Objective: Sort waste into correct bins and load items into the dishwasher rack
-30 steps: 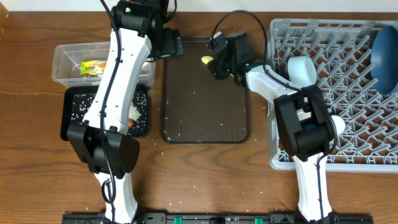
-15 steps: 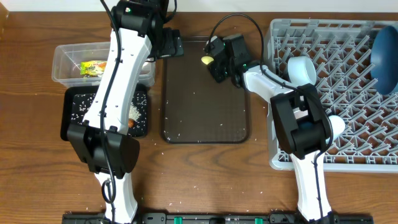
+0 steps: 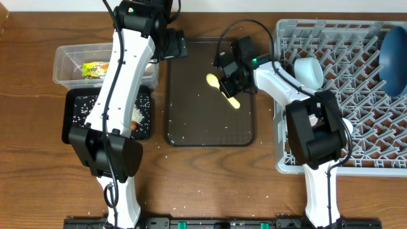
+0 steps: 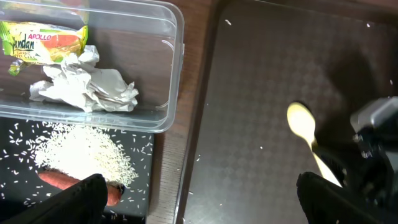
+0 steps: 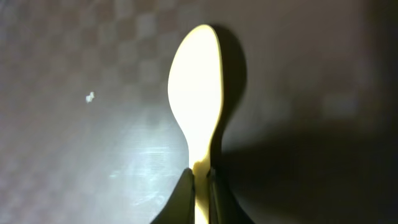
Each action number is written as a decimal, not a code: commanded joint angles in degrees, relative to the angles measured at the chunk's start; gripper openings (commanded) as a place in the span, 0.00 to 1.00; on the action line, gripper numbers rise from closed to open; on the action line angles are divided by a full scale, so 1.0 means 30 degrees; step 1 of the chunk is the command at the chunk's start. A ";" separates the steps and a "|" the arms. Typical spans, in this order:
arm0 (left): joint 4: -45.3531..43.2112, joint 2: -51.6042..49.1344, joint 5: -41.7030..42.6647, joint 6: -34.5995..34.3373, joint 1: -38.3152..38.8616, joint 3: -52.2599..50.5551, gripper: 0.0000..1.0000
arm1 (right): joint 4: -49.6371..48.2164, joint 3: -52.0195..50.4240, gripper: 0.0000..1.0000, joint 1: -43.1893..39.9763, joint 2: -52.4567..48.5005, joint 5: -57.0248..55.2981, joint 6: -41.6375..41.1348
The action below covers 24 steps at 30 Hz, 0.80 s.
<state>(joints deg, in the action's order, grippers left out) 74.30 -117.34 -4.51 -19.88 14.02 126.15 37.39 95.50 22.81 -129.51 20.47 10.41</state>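
Observation:
In the right wrist view my right gripper (image 5: 200, 182) is shut on the thin handle of the small yellow spoon (image 5: 195, 87), whose bowl points away over the brown tray. From overhead the spoon (image 3: 215, 81) lies slantwise under the right gripper (image 3: 226, 88). My left gripper (image 4: 205, 205) stands open above the edge between the clear tub and the brown tray, holding nothing. The clear tub (image 4: 171, 68) holds the snack wrapper (image 4: 43, 42) and crumpled white paper (image 4: 87, 84). Rice (image 4: 81, 149) and the sausage (image 4: 59, 182) lie in the black tray.
The grey dishwasher rack (image 3: 356, 149) fills the right side, with a dark blue plate (image 3: 394, 57) standing at its far right, a white cup (image 3: 308, 71) and a pale cup (image 3: 345, 127) by the arm. Loose rice grains dot the dark brown serving tray (image 3: 210, 124).
The right gripper has shut on the spoon's handle and shifted toward the tray's middle; the spoon's handle now shows past the fingers. The left arm has not moved.

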 commanded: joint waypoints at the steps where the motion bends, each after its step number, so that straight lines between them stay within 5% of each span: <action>1: 0.0015 -0.0073 -0.0219 -0.0051 -0.0080 0.0226 1.00 | 0.1166 -0.0867 0.01 0.0102 -0.0546 -0.0051 -0.0131; 10: 0.0015 -0.0073 -0.0219 -0.0051 -0.0080 0.0226 1.00 | 0.2055 -0.0699 0.03 -0.0080 -0.0168 0.0386 -0.1093; 19: 0.0015 -0.0073 -0.0219 -0.0051 -0.0080 0.0226 1.00 | 0.2353 0.0503 0.49 0.1231 0.2492 0.0576 0.0867; 24: 0.0015 -0.0073 -0.0219 -0.0051 -0.0080 0.0226 1.00 | 0.4160 0.0495 0.56 0.3541 0.2594 0.0270 0.2572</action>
<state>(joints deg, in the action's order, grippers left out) 74.30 -117.34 -4.51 -19.88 14.02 126.15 47.88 96.05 28.56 -122.98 21.37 13.10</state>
